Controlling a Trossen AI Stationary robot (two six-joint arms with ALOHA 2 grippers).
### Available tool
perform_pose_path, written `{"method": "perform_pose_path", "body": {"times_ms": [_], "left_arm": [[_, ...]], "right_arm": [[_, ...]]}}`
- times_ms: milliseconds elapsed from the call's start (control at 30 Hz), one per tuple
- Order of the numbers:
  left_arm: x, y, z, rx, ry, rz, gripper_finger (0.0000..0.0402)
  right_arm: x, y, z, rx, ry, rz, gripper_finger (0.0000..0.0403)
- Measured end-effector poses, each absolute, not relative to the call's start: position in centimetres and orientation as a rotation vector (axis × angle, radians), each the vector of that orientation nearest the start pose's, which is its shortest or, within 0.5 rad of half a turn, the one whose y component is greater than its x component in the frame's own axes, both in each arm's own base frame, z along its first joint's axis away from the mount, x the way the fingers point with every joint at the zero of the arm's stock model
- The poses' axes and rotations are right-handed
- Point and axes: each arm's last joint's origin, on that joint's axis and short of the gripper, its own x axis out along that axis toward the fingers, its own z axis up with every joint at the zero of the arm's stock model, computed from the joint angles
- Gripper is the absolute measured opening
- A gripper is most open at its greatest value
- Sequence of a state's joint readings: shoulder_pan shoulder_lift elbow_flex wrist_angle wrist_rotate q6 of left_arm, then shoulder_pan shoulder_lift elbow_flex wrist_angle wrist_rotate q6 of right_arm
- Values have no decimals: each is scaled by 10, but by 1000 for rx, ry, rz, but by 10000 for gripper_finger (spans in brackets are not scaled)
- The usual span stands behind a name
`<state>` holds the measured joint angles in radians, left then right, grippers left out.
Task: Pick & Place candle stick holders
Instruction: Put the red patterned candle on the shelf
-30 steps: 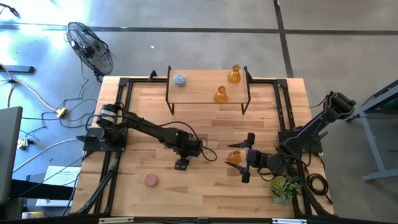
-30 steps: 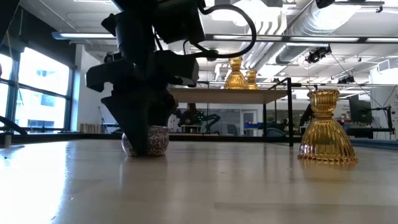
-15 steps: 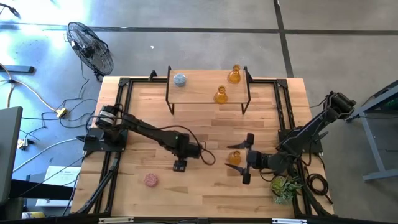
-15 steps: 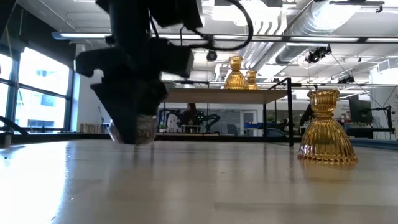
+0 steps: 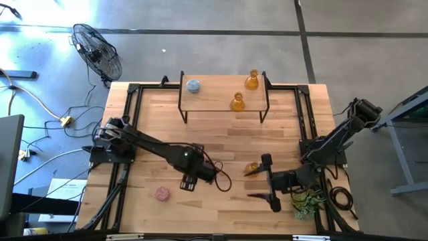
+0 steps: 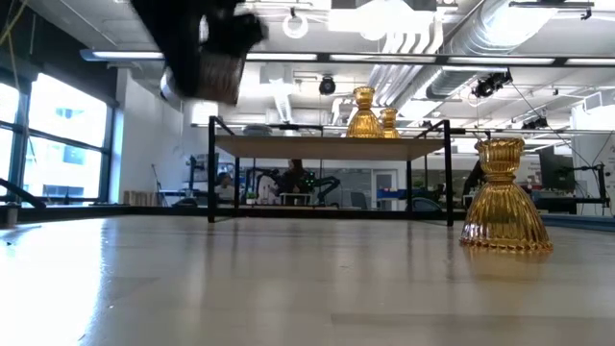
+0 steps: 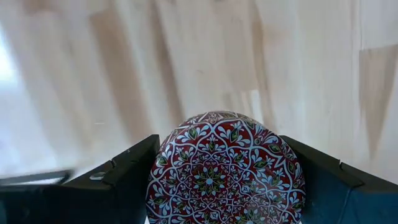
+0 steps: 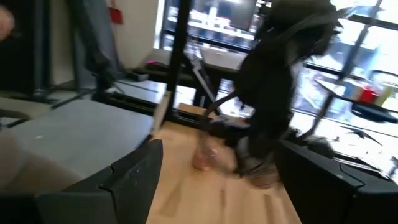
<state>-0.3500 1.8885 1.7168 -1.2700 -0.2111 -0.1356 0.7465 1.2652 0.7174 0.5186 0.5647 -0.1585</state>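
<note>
Patterned pink holder (image 7: 227,168): clamped between the left gripper's (image 5: 189,181) fingers (image 7: 118,183) and held clear of the table (image 5: 221,140), in front of the shelf (image 5: 224,94) and well short of it.

- Risk, as judged: a round, glassy body was pinched at two sides only. It could be let slip or roll out if swung fast toward the shelf.
- Risk, as judged: the shelf's black frame could be clipped if it was approached too low.
- The blue holder (image 5: 193,86) on the shelf's left end could be knocked by a careless set-down. Two amber holders (image 5: 252,81) (image 5: 237,102) were noted on its right half.
- A second pink holder (image 5: 161,194) was left on the table, farther from the shelf than the gripper.
- The right gripper (image 5: 267,181) was seen spread wide and empty, front-right of the shelf. A third amber holder (image 5: 251,169) stood upright just beside it, ungripped, where it could be toppled by a stray finger.
</note>
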Motion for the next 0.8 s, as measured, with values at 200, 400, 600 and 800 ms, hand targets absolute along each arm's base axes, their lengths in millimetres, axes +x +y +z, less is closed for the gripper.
{"method": "perform_pose_path", "body": {"times_ms": [200, 400, 600, 800], "left_arm": [[338, -111, 333, 319, 1365, 51, 285], [325, -96, 388, 318, 1220, 94, 285], [294, -67, 431, 270, 1088, 178, 285], [271, -32, 452, 214, 1019, 295, 285]], "right_arm": [[200, 187, 278, -173, -9, 241, 302], [192, 195, 278, -170, -17, 278, 302], [188, 198, 279, -160, -22, 269, 302], [188, 198, 279, -152, -24, 273, 302]]}}
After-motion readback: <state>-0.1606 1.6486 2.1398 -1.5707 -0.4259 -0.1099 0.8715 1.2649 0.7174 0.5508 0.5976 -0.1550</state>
